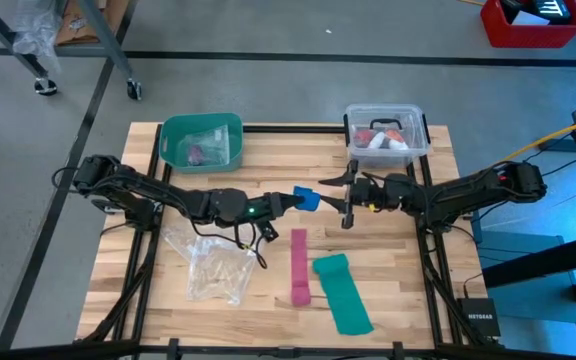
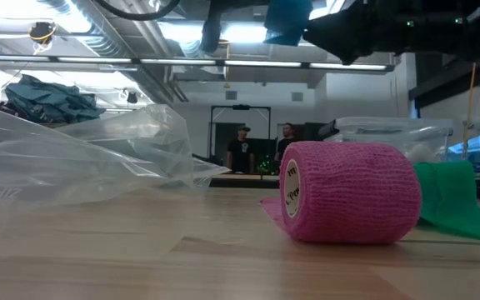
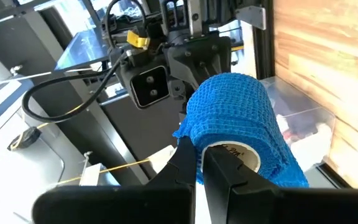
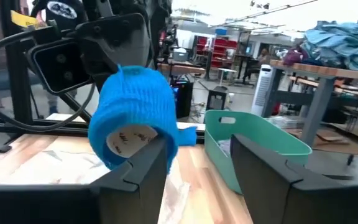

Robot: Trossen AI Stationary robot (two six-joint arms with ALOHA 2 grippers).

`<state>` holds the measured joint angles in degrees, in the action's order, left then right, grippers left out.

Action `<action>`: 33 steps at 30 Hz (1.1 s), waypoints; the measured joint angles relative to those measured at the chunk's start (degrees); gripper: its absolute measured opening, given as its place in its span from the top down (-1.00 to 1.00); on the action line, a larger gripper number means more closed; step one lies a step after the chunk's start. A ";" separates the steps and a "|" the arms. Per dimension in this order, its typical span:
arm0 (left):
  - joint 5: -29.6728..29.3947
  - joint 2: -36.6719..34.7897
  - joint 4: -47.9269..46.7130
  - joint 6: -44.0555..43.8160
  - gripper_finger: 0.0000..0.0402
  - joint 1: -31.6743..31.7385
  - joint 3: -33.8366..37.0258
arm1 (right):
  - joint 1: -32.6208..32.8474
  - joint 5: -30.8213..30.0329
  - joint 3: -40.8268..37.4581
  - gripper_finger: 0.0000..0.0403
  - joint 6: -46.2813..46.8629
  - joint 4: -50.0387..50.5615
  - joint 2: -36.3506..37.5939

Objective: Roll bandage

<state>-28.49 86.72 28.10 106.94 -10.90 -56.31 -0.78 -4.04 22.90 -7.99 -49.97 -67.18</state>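
Left gripper clamped on the rolled bandage, held above mid-table; right gripper just beside it, fingers apart; roll's far end hidden.

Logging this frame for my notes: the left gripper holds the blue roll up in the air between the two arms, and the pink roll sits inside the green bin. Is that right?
Not quite. The left gripper does hold the blue roll aloft between the arms, but the pink roll lies on the table, beside the teal strip, not in the green bin. The high view shows it.
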 joint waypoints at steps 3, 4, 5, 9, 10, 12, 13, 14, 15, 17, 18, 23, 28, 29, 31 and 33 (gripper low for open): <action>-0.09 0.00 1.07 -0.02 1.00 -0.02 0.00 | 0.00 1.72 1.59 0.10 -0.03 0.92 -0.89; -0.15 0.00 1.48 -0.02 1.00 -0.02 0.00 | 0.00 2.56 2.39 0.10 -0.04 0.82 -1.43; 0.00 -0.07 1.67 -0.03 1.00 0.00 -0.01 | 0.00 3.42 3.02 0.10 -0.07 0.83 -1.89; 0.02 -0.04 1.50 -0.05 1.00 -0.25 0.00 | 0.00 4.52 5.54 0.10 -0.07 2.44 -4.16; 0.00 -0.04 1.53 -0.05 1.00 -0.36 0.00 | 0.00 4.58 6.11 0.10 -0.07 2.53 -4.72; 0.01 -0.04 1.53 -0.29 1.00 -0.41 0.00 | 0.00 4.96 7.09 0.10 -0.07 2.48 -5.81; -0.03 -0.03 1.50 -0.45 1.00 -0.50 0.00 | 0.00 5.48 7.36 0.10 -0.08 2.48 -6.26; -0.01 -0.04 1.42 -0.51 1.00 -0.52 0.02 | 0.00 6.18 7.56 0.12 -0.04 2.46 -6.67; -0.03 -0.04 1.48 -0.51 1.00 -0.52 0.02 | 0.00 6.80 7.69 0.15 -0.02 2.46 -6.94; -0.15 -0.04 1.50 -0.48 0.99 -0.52 0.02 | 0.00 7.74 7.95 0.29 -0.04 2.59 -7.20; -0.19 -0.04 1.50 -0.48 0.97 -0.52 0.02 | 0.00 7.77 7.95 0.38 -0.04 2.65 -7.21; -0.34 -0.04 1.21 -0.76 0.88 -0.48 0.02 | 0.00 7.17 8.00 0.90 -2.44 2.63 -7.16; -0.30 0.00 1.09 -8.62 0.77 -0.65 0.02 | 0.00 5.98 8.02 0.84 -6.44 3.60 -6.88; -0.55 0.00 1.10 -10.80 0.74 -0.78 0.02 | 0.00 5.68 8.02 0.87 -7.77 3.87 -6.81; -1.37 0.00 0.90 -15.67 0.68 -1.06 0.07 | 0.03 4.57 8.12 0.90 -10.41 5.16 -6.41; -3.17 0.00 0.90 -20.25 0.61 -1.27 0.07 | 0.07 2.43 8.13 0.90 -13.38 6.66 -5.95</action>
<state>-31.66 86.72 29.00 86.68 -12.17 -56.25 -0.71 -1.61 31.03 -21.37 -43.31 -73.14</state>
